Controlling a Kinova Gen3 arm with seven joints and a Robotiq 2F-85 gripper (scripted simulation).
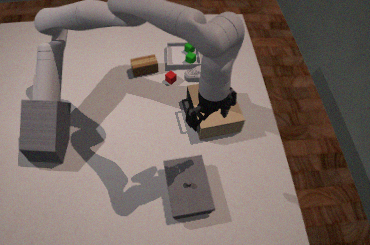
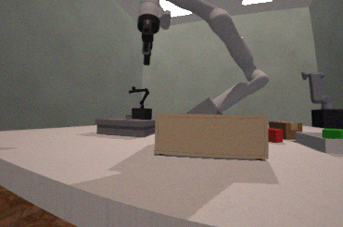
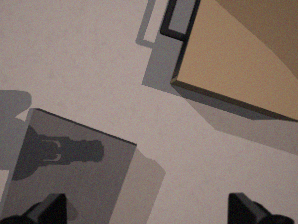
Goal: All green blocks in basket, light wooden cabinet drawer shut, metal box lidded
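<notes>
My gripper (image 1: 209, 117) (image 2: 146, 63) (image 3: 148, 210) is open and empty, high above the table near the cabinet and metal box. The grey metal box (image 1: 187, 202) (image 2: 125, 128) (image 3: 95, 185) has its lid on; no gap shows. The light wooden cabinet (image 1: 222, 128) (image 2: 210, 136) (image 3: 240, 70) has its drawer side, with a black handle (image 3: 173, 36), facing left in the top view. The drawer looks shut, though the arm partly covers it there. The basket (image 1: 167, 58) (image 2: 310, 141) holds two green blocks (image 1: 189, 47) (image 1: 190, 58); one green block (image 2: 333, 133) shows in the exterior view. The insides of box and cabinet are hidden.
A red block (image 1: 170, 77) (image 2: 275, 135) lies between the basket and cabinet. A brown wooden box (image 1: 144, 67) (image 2: 291, 130) stands left of the basket. A pale patterned piece (image 1: 192, 74) is part of the arm. The grey arm pedestal (image 1: 44, 129) stands far left.
</notes>
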